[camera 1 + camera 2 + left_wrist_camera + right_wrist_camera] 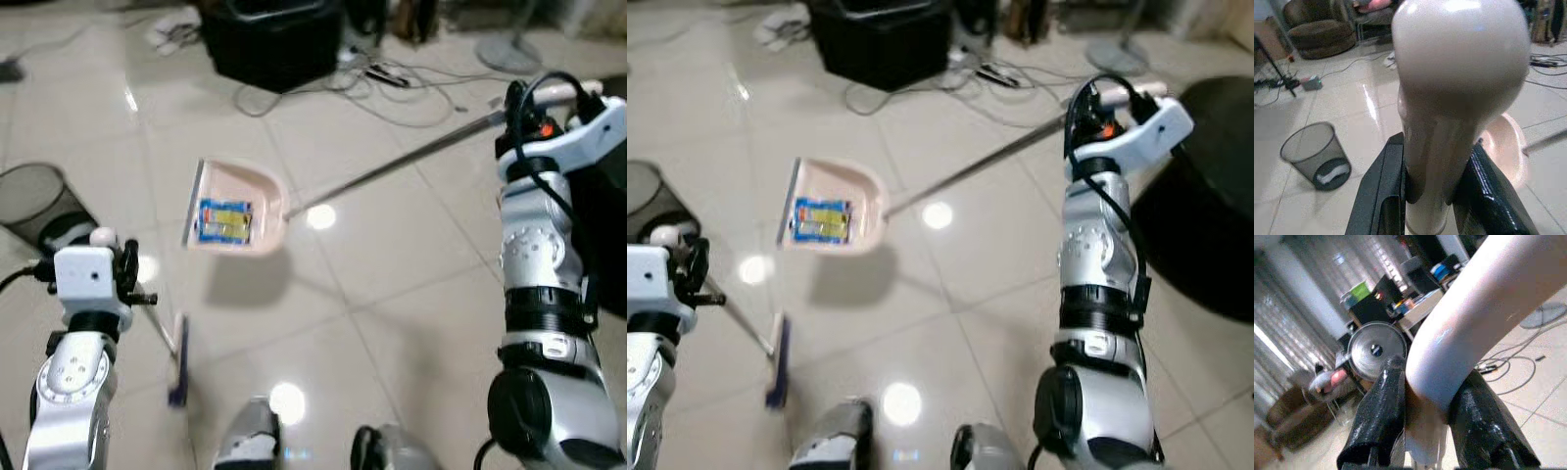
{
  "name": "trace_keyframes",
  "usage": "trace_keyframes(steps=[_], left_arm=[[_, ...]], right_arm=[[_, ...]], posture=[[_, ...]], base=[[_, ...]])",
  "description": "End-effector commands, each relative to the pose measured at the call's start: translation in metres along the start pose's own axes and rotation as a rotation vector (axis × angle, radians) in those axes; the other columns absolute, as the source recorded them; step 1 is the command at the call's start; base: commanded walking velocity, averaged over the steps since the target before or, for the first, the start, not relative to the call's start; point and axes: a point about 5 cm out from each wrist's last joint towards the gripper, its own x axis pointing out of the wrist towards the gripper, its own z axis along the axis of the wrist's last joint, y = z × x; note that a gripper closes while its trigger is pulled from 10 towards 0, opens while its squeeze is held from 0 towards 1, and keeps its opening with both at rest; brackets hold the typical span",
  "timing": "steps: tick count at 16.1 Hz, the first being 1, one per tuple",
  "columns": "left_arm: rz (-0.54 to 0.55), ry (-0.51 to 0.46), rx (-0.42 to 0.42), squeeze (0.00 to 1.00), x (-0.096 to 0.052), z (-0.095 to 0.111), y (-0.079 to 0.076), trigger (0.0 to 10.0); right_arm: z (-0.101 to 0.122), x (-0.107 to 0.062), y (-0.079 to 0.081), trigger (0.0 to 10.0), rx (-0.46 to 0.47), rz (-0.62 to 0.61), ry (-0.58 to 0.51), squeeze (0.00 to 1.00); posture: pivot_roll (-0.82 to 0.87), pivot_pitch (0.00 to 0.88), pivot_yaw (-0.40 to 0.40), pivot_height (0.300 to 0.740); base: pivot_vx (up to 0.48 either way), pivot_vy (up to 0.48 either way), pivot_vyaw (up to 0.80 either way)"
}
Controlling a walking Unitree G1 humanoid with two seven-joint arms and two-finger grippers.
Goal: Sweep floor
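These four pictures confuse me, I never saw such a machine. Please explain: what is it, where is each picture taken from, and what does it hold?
It is a humanoid robot sweeping a tiled floor. The two wide pictures come from cameras in its head, looking down. The other two come from cameras on its wrists. The right gripper is shut on the long dustpan handle. The pink dustpan carries a blue and yellow packet. The left gripper is shut on the broom handle; the broom head is near the robot's feet. A mesh waste bin stands to its left, cables lie ahead.
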Motion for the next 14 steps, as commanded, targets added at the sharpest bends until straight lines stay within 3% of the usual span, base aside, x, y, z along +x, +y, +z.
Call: trace_keyframes(steps=[1,6,14], left_arm=[[0.025,-0.015,0.008,0.0,-0.003,0.001,0.003,10.0],[0.022,-0.013,-0.001,0.0,-0.004,-0.002,-0.002,10.0],[-0.001,-0.004,0.014,0.0,-0.007,-0.005,-0.009,10.0]], right_arm=[[0.007,0.008,0.013,10.0,-0.024,0.036,-0.029,0.0],[0.01,0.021,0.028,10.0,-0.011,0.066,-0.031,0.0],[0.002,0.025,0.032,10.0,0.007,0.064,0.0,0.0]], posture=[[0.13,0.166,-0.057,0.74],[0.14,0.149,-0.07,0.74],[0.15,0.135,-0.066,0.74]], base=[[0.292,0.0,0.0],[0.348,0.0,0.0],[0.388,0.0,0.0]])
